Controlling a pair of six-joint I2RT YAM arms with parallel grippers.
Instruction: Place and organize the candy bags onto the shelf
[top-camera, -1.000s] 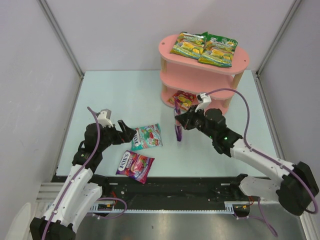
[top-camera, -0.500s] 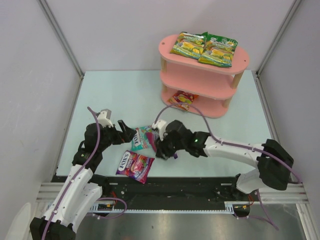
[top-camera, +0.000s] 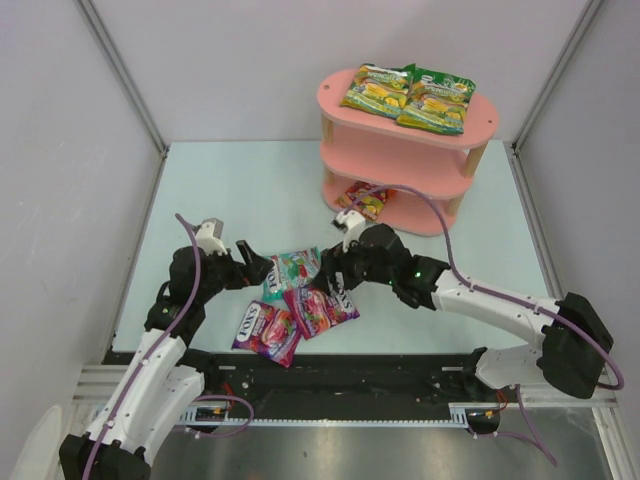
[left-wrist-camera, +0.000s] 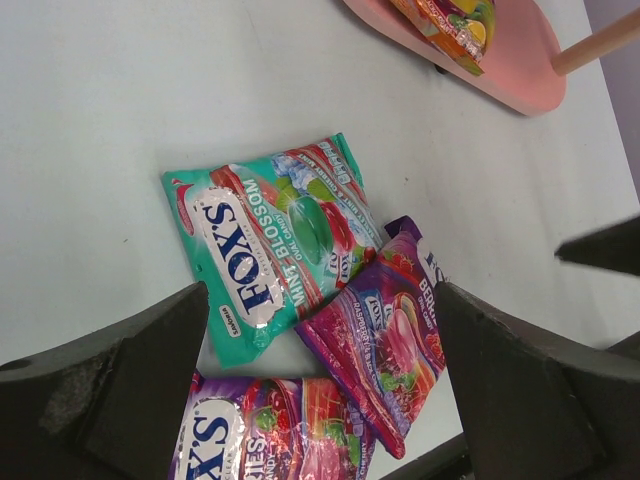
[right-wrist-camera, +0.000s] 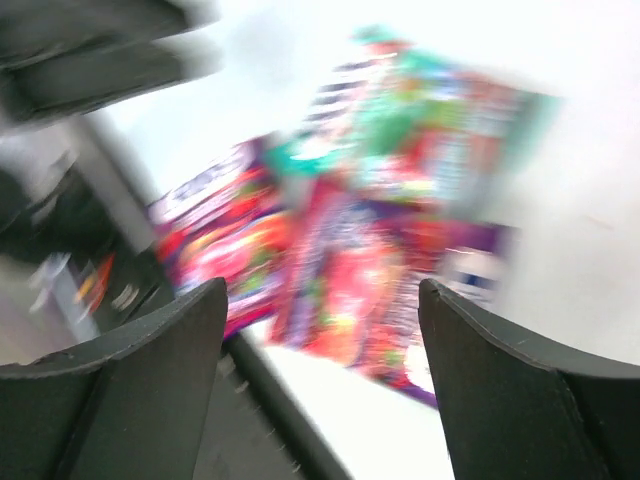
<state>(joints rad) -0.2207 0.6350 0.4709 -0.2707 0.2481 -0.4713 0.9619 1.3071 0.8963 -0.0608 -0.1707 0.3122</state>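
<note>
**Top external view.** The table (top-camera: 230, 190) is closed in by pale walls on the left, back and right, and by a black rail (top-camera: 340, 365) along its near edge. The shelf (top-camera: 335, 100) is set in the far right corner. A wide bare stretch of table is seen to its left and behind the loose bags.

Six candy bags are counted:
- Two green-yellow bags (top-camera: 377, 88) (top-camera: 437, 100) lie side by side on the top tier.
- One orange-red bag (top-camera: 365, 200) lies on the bottom tier, jutting past its front edge.
- Three lie on the table near the front: a teal bag (top-camera: 293, 272), a magenta bag (top-camera: 320, 308) and a purple bag (top-camera: 267, 330).

The left claw (top-camera: 255, 268) is held just left of the teal bag. The right claw (top-camera: 332, 272) is held just above the magenta bag.

**Left wrist view.** The left claw (left-wrist-camera: 320, 300) is spread wide with nothing gripped. Between its fingers (left-wrist-camera: 120, 380) the three loose bags are seen bunched together. The magenta bag (left-wrist-camera: 385, 340) overlaps a corner of the teal bag (left-wrist-camera: 270, 240) and meets the purple bag (left-wrist-camera: 270, 440). Bare table is shown up to the shelf's bottom board (left-wrist-camera: 510, 60).

**Right wrist view.** The picture is blurred by motion. The right claw (right-wrist-camera: 320, 300) is seen spread apart with nothing between its fingers (right-wrist-camera: 150, 380). The same three bags are made out below it.
</note>
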